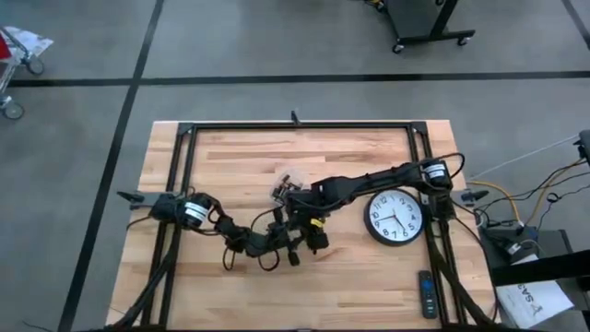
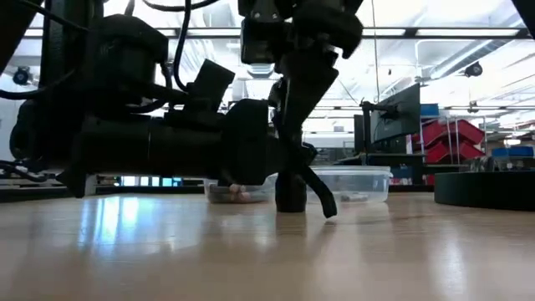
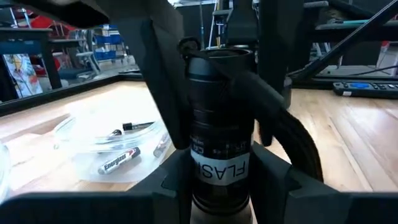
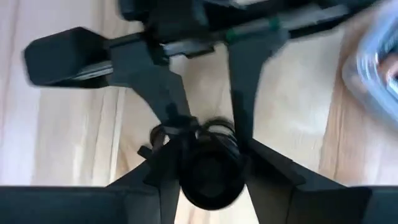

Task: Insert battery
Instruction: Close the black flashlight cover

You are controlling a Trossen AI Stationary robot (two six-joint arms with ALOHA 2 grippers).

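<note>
Standing upright on the wooden table (image 1: 369, 277), a black flashlight (image 3: 219, 124) is being held by both arms, a little way from the round wall clock (image 1: 395, 218) lying face up. The left gripper (image 3: 221, 180) is clamping the barrel between its fingers, at and just below a white label reading "FLAS". The right gripper (image 4: 208, 155) is reaching down from above, its fingers closing narrowly around the flashlight's top end, where a wire ring and a dark round opening are showing. The step in hand seems to be opening or steadying the flashlight; no battery is being carried yet. Next, one gripper would need to fetch an Energizer battery (image 3: 119, 161) from the clear plastic tray (image 3: 74, 134) just beside the flashlight.
</note>
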